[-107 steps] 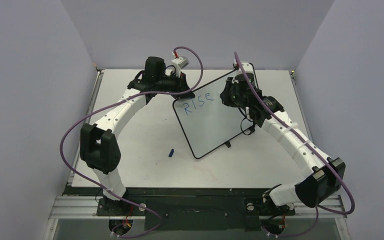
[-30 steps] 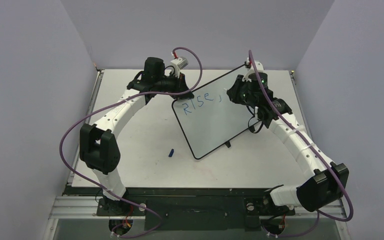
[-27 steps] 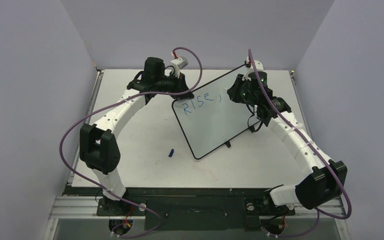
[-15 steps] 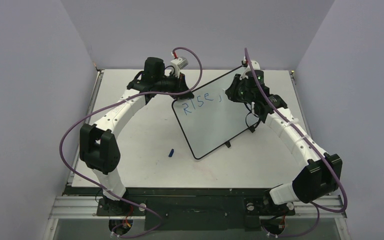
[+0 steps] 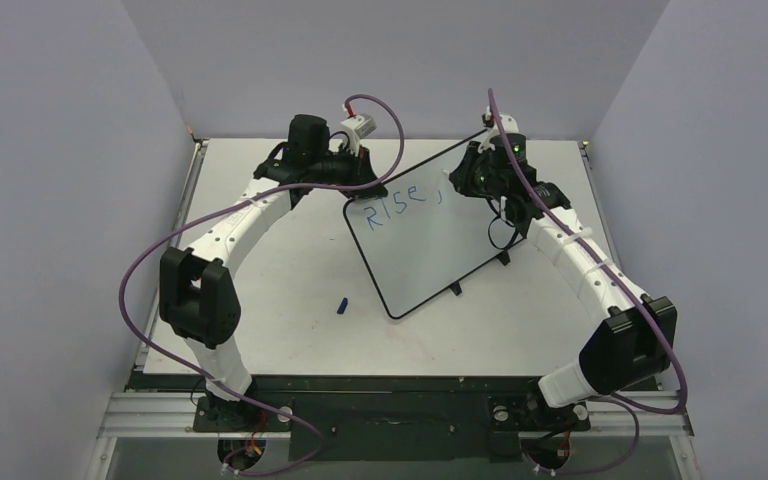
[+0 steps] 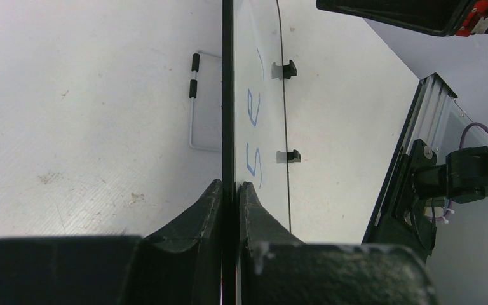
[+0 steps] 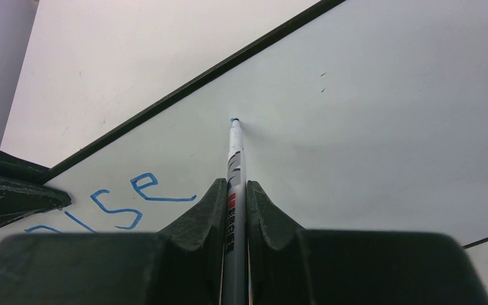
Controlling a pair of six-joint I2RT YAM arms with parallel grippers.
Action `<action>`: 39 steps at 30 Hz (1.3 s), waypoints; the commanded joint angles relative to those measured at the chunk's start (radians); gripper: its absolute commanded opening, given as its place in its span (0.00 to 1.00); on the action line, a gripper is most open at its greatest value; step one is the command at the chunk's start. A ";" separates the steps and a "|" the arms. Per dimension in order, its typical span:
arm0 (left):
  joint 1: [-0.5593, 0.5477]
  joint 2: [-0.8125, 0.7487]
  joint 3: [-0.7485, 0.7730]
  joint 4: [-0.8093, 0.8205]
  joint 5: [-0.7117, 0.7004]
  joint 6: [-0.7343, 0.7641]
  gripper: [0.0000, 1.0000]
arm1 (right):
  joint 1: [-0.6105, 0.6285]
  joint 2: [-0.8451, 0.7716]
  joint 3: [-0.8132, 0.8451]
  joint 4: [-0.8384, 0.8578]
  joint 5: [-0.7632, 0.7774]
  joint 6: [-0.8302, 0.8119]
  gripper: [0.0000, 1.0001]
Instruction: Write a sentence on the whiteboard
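Note:
The whiteboard (image 5: 430, 250) stands tilted on the table, white with a thin black frame. My left gripper (image 5: 363, 188) is shut on its upper left corner; in the left wrist view both fingers pinch the black edge (image 6: 228, 95) at the gripper (image 6: 230, 185). The sentence (image 5: 392, 205) reads "RISE," in blue along the top. My right gripper (image 7: 232, 184) is shut on a white marker (image 7: 234, 155). The marker's blue tip rests on the whiteboard (image 7: 368, 133), right of the "e" (image 7: 155, 189) and close to the upper frame. In the top view the right gripper (image 5: 463, 180) hovers at the board's upper right.
A small blue marker cap (image 5: 342, 305) lies on the table, left of the board's lower corner. A wire stand (image 6: 194, 108) sits behind the board and black feet (image 6: 287, 68) stick out on its front. Purple walls close in the sides and back.
A small comma stroke has appeared after "RISE". Over the last second my right gripper with the marker has shifted up and toward the board's far edge. The left arm has not moved.

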 commanded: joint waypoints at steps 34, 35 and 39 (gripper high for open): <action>-0.010 -0.039 0.016 0.050 -0.008 0.085 0.00 | -0.009 -0.055 -0.119 0.062 -0.017 0.017 0.00; -0.010 -0.039 0.016 0.050 -0.008 0.086 0.00 | -0.009 -0.052 -0.113 0.062 -0.017 0.017 0.00; -0.010 -0.040 0.016 0.048 -0.008 0.087 0.00 | -0.009 -0.033 -0.076 0.058 -0.018 0.019 0.00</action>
